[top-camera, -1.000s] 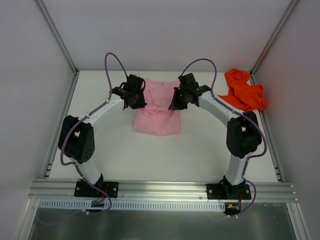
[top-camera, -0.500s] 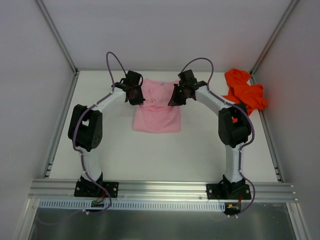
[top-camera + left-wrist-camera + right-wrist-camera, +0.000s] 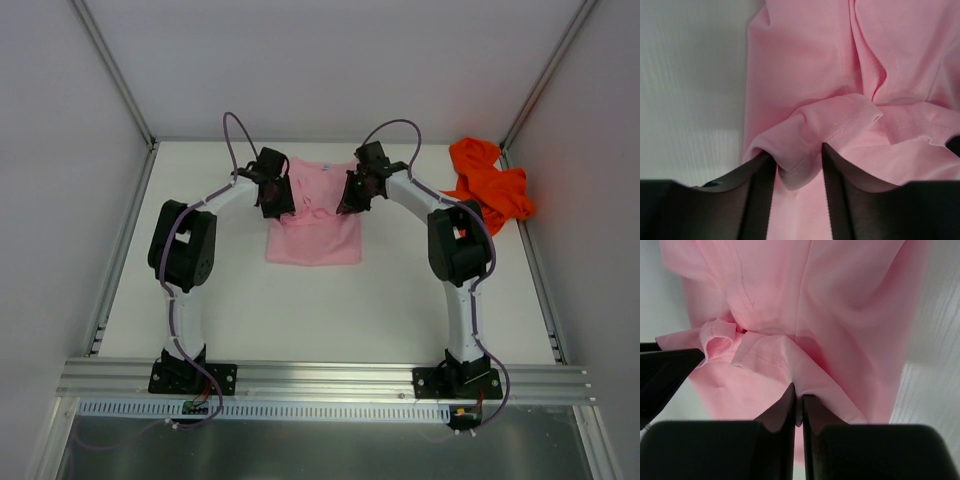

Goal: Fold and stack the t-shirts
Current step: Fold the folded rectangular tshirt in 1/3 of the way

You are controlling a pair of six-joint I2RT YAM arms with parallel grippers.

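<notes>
My left gripper (image 3: 797, 159) stands spread around a loose hem of the pink t-shirt (image 3: 315, 238), which lies mid-way across the table (image 3: 300, 310). My right gripper (image 3: 798, 397) pinches the other hem. I should lay both edges level. The orange t-shirt (image 3: 490, 182) lies crumpled far right.

This is a robotics lab test cell. A flat white tabletop (image 3: 330, 310) is boxed in by plain white panel walls (image 3: 330, 70) held in bare aluminium corner posts (image 3: 115, 70). Along the near edge runs a ribbed aluminium extrusion rail (image 3: 320, 378). A white-and-black jointed left arm (image 3: 182, 260) and a matching right arm (image 3: 458, 250) are bolted to it on black base plates. Thin purple cables (image 3: 232, 130) loop from the arms, and a slotted white cable duct (image 3: 320, 409) runs below the rail. A light pink cloth t-shirt (image 3: 315, 235) and a crumpled bright orange cloth t-shirt (image 3: 490, 185) lie on the tabletop.
</notes>
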